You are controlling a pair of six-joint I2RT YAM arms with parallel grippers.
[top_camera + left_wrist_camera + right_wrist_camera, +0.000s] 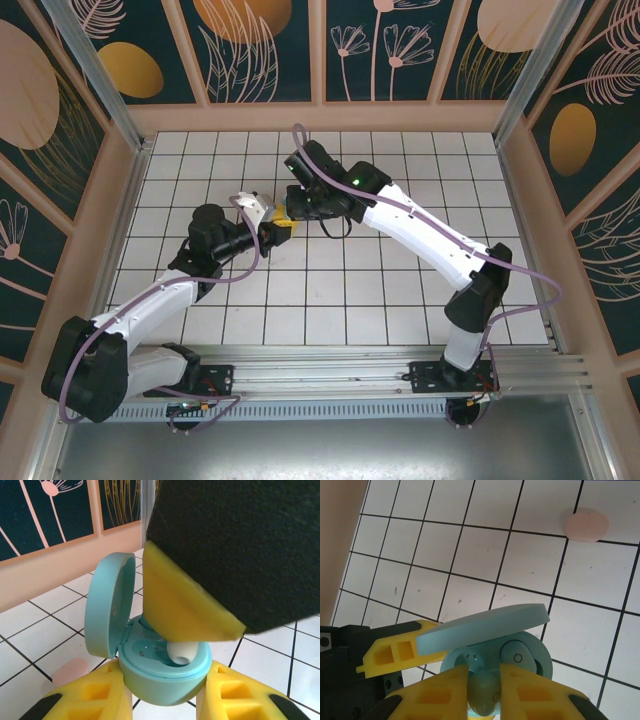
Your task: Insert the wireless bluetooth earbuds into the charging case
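My left gripper is shut on the teal charging case, pinching its base from both sides. The lid stands open. One teal earbud sits in the case's right well. A second teal earbud fills the gap between the fingers of my right gripper, right over the other well. Its white tip pokes into the case under a right finger. In the top view both grippers meet mid-table.
A small pale pink piece lies on the white tiled floor beyond the case. It also appears as a blur to the left of the case. Wooden walls ring the table.
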